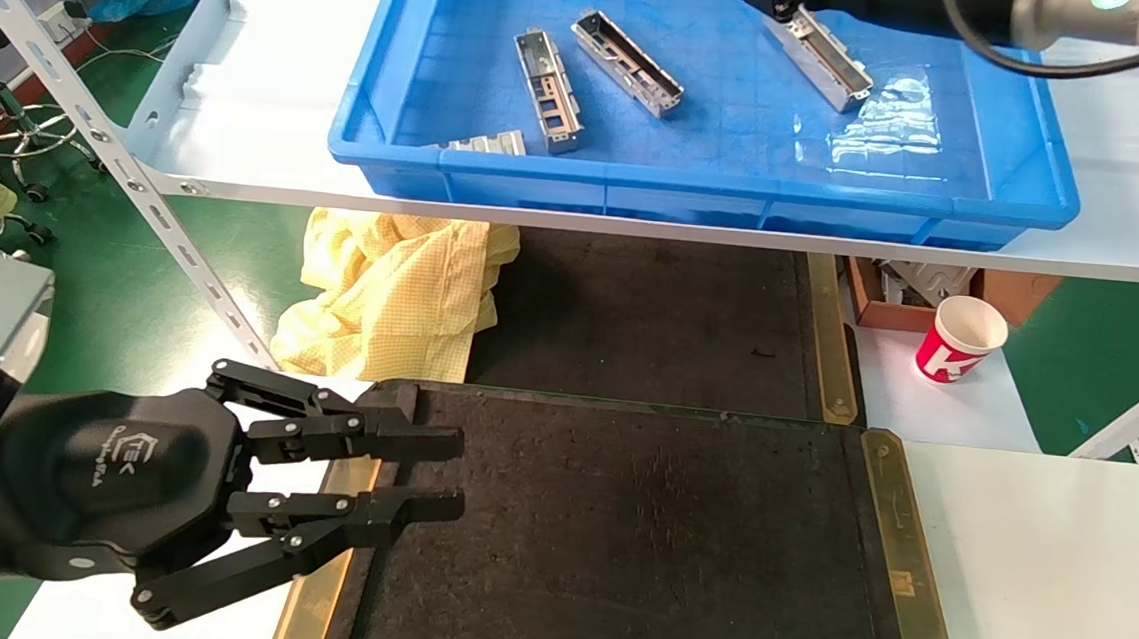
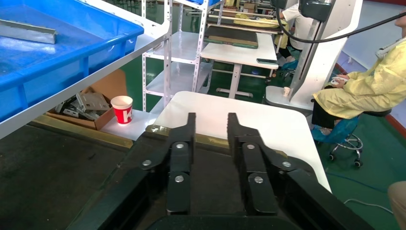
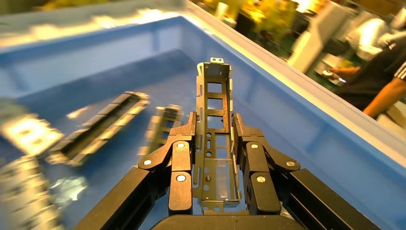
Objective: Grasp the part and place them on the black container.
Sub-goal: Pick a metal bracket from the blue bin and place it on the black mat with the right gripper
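Note:
My right gripper (image 1: 789,12) is shut on a silver channel-shaped part (image 1: 826,61) above the far right of the blue crate (image 1: 699,183). In the right wrist view the part (image 3: 214,91) lies lengthwise between the fingers, sticking out past the right gripper (image 3: 214,122). Four more parts (image 1: 549,88) (image 1: 628,63) (image 1: 487,141) lie in the crate. The black container (image 1: 634,545) is on the near table. My left gripper (image 1: 430,475) hovers open over its left edge, holding nothing. In the left wrist view the left gripper (image 2: 211,122) is above the container (image 2: 210,177).
The crate sits on a white shelf (image 1: 241,136) above a second black mat (image 1: 650,315). A clear plastic bag (image 1: 888,131) lies in the crate. A yellow cloth (image 1: 391,292), a red-and-white cup (image 1: 959,339) and a cardboard box (image 1: 892,297) are below the shelf.

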Tool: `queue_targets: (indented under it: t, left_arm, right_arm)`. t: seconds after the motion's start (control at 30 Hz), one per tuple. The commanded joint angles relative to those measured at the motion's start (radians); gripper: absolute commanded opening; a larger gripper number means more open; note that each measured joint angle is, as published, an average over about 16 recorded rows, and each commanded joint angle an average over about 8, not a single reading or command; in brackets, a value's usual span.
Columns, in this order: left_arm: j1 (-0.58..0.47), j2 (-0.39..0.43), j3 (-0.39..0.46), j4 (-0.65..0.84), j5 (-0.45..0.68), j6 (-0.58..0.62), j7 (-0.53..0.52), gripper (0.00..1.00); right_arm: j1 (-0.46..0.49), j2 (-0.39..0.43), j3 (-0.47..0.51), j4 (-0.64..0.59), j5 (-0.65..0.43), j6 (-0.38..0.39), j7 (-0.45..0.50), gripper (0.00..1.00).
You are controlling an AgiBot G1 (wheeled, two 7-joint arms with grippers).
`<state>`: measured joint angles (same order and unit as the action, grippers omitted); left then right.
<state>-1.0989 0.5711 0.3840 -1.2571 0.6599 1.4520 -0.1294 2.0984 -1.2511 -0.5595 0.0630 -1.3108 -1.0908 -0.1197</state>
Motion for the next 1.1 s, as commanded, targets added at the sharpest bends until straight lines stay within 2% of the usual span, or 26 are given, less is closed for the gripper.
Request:
queue_targets:
  t: [0.03,0.37,0.53,0.7,1.1]
  left_arm:
    - [0.0,0.0,0.0,0.0,0.0,0.0,0.0,1.0]
    - [0.0,0.0,0.0,0.0,0.0,0.0,0.0,1.0]
    - [0.0,0.0,0.0,0.0,0.0,0.0,0.0,1.0]
    - [0.0,0.0,0.0,0.0,0.0,0.0,0.0,1.0]
    - [0.0,0.0,0.0,0.0,0.0,0.0,0.0,1.0]
  right_arm:
    - [0.012,0.017,0.0,0.003,0.001,-0.06,-0.01,0.0]
    - [0.042,0.062,-0.023,0.013,-0.022,-0.364,-0.038,0.0]
    - [0.036,0.065,-0.042,0.019,-0.042,-0.47,-0.052,0.0]
    - [0.012,0.061,-0.06,0.037,-0.049,-0.501,-0.063,0.0]
    - [-0.101,0.054,-0.105,0.117,-0.011,-0.504,-0.069,0.0]
